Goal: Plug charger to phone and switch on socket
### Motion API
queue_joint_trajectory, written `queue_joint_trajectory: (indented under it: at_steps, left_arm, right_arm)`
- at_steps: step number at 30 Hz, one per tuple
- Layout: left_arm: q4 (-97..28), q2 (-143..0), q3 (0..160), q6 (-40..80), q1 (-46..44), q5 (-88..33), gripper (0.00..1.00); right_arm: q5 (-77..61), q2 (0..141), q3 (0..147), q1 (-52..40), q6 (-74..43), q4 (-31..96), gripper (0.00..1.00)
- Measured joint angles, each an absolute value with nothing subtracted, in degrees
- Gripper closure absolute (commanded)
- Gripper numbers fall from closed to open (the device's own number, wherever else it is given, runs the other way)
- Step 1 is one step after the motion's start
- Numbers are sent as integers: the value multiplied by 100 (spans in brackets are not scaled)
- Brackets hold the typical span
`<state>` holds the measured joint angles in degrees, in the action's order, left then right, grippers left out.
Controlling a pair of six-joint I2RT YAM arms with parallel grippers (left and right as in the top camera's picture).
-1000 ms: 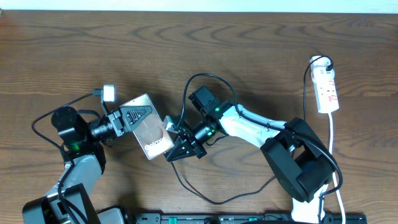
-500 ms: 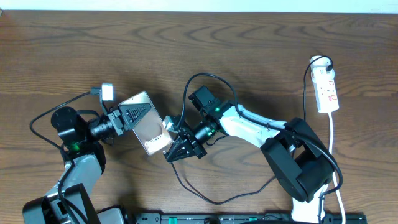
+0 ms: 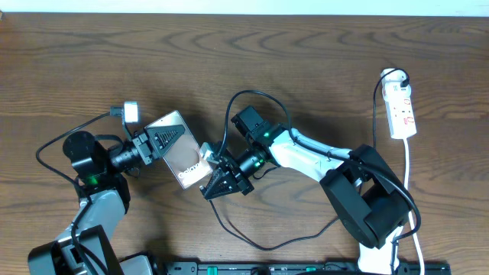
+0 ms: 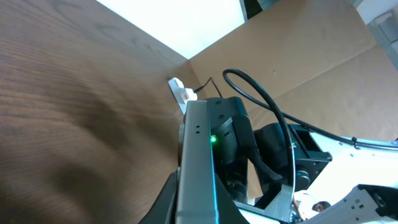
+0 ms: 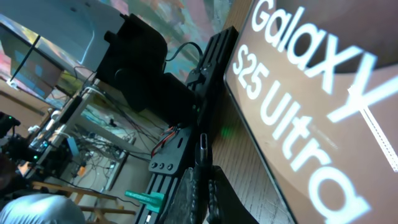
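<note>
– Overhead: what's blocked?
– The phone point(image 3: 187, 164) has its far end under the left gripper point(image 3: 164, 140). Its near end is just left of the right gripper point(image 3: 216, 183). The port edge is hidden, so I can't tell if the plug tip is in or only touching.
– Do the wrist views help?
– Barely. Left wrist sees the phone point(image 4: 196, 168) edge-on as a thin grey strip, and its own fingers aren't separable. The socket point(image 4: 181, 93) is tiny and blurry past it. Right wrist crops the phone point(image 5: 311, 112) at the frame edge.
– Phone look and place?
– It's a flat slab, tilted, glossy grey face up, with white lettering "Galaxy S25 Ultra". It sits well left of the socket point(image 3: 403, 111) and nearer the robot.
– Grippers?
– Left is clamped on the phone. Right is pinched together on the charger point(image 3: 263, 248) at its plug end, with a slim dark stub poking out between the fingers. The thin black cable sags in a loop from there back toward the socket's side.
– Socket?
– White oblong on the table point(image 3: 306, 46) with a black plug at its far end. The red marks are too small to count.
– Counts?
– One phone, one charger, one socket, two grippers.
</note>
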<state>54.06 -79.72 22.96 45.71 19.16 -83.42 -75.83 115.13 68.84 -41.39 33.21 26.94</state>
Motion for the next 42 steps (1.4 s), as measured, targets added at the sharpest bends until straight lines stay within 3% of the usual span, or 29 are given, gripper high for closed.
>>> queue_joint_trajectory:
  at_steps: [42]
  left_arm:
    - [5426, -7972, 2296, 4928, 1916, -8455, 92]
  right_arm:
    - [-7367, 11513, 6882, -4136, 2987, 2322, 99]
